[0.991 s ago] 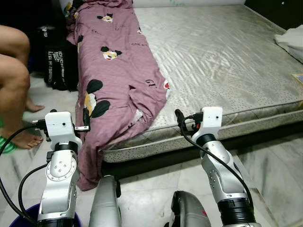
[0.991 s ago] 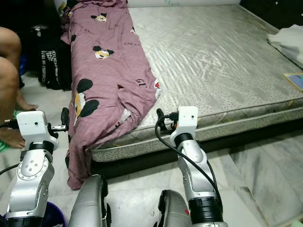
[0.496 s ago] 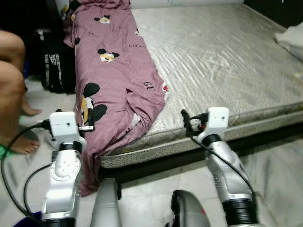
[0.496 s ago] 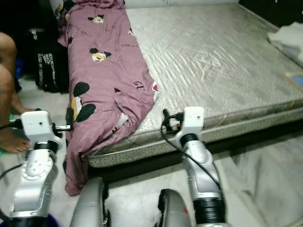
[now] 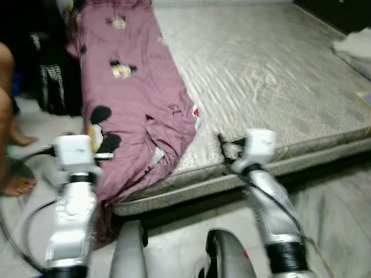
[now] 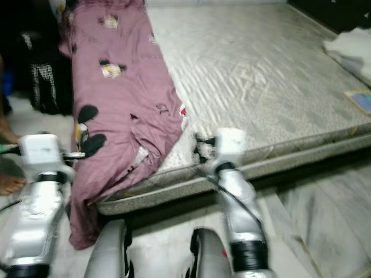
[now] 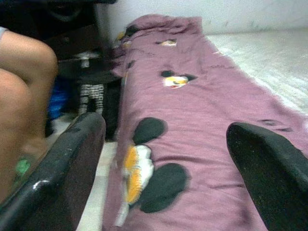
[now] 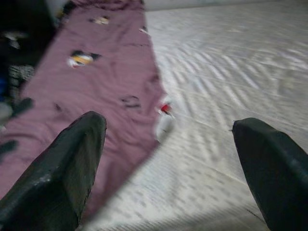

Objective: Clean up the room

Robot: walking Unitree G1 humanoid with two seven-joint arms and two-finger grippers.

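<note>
A purple blanket (image 5: 136,98) printed with cartoon mice lies along the left side of the grey mattress (image 5: 272,75). It hangs over the front left corner down to the floor. My left gripper (image 5: 103,155) is raised beside the hanging part, and the left wrist view looks along the blanket (image 7: 192,120) between open fingers (image 7: 62,163). My right gripper (image 5: 222,145) is held at the mattress's front edge, just right of the blanket's lower fold. It is open and empty, with the blanket edge (image 8: 101,91) and mattress (image 8: 231,77) ahead. The head views are blurred.
A person's bare legs and foot (image 5: 8,145) are at the far left on the marble floor. A black bag (image 5: 52,87) stands by the bed's left side. White cloth (image 5: 355,51) and a flat item (image 5: 366,97) lie on the mattress's right side.
The whole picture has shifted and blurred, so the camera has moved closer to the bed. Both arms stay raised with open fingers. The blanket lies as before.
</note>
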